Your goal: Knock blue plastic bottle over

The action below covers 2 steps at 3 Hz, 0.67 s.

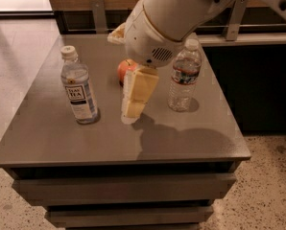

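The blue plastic bottle (79,87) stands upright on the left part of the grey table (61,138). It is clear, with a white cap and a pale label with a dark "TEA" box. My gripper (132,110), with cream-yellow fingers, hangs low over the table's middle, a short way to the right of that bottle and apart from it. The big white arm above it hides part of a red apple (123,69) behind it.
A ribbed clear water bottle (184,76) with a narrow dark label band stands upright to the right of the gripper. A wooden wall and metal posts run behind the table. The table's edges drop off to the floor at left, front and right.
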Tool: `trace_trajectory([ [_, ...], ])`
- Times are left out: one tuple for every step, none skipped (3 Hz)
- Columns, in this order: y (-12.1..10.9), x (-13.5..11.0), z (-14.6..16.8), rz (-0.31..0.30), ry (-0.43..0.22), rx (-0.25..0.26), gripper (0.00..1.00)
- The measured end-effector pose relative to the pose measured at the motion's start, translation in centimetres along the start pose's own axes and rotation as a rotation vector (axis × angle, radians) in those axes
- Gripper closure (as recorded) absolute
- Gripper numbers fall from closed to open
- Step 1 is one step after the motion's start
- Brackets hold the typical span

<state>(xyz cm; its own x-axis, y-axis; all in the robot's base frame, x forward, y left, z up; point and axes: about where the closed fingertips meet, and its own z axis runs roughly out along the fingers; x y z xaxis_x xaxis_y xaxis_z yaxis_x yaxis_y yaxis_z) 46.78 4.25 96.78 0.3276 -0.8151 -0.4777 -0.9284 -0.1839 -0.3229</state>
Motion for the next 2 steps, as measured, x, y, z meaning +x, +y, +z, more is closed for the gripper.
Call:
trace_trajectory([
  [0.2,-0.5,1.9,0.020,-0.071,0.019,0.00],
  [0.9,-0.6,3.6,0.066,-0.147,0.057,0.00],
])
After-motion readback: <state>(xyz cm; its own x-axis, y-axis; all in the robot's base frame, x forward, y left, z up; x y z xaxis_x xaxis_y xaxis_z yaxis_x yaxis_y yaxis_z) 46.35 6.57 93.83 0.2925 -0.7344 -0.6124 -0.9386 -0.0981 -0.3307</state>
